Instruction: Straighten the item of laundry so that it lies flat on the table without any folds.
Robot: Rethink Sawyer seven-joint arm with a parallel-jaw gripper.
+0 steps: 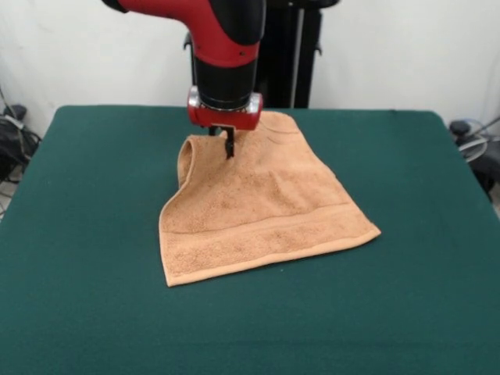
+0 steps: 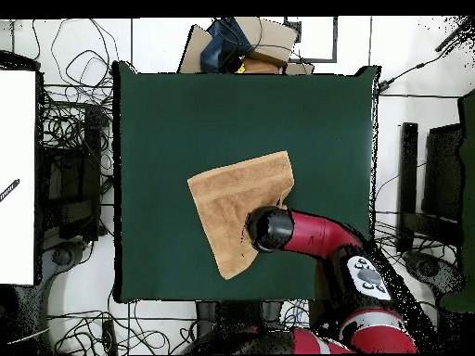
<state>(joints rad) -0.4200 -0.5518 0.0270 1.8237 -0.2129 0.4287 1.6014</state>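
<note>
The pincer (image 1: 229,147) pinches the towel (image 1: 266,207) at its 11 o'clock edge, which curls up. The rest lies on the green counter (image 1: 94,234).

orange-tan towel (image 1: 266,211) on green table (image 1: 94,234), far-left corner folded over.

Your front camera sits across the bench (image 1: 78,312) from the pedestal (image 1: 293,55), looking at it from fairly close — the near corners are cut off. Your overhead camera looks straight down from higher up, pedestal side at the bottom — it alone shows the whole green top.
</note>
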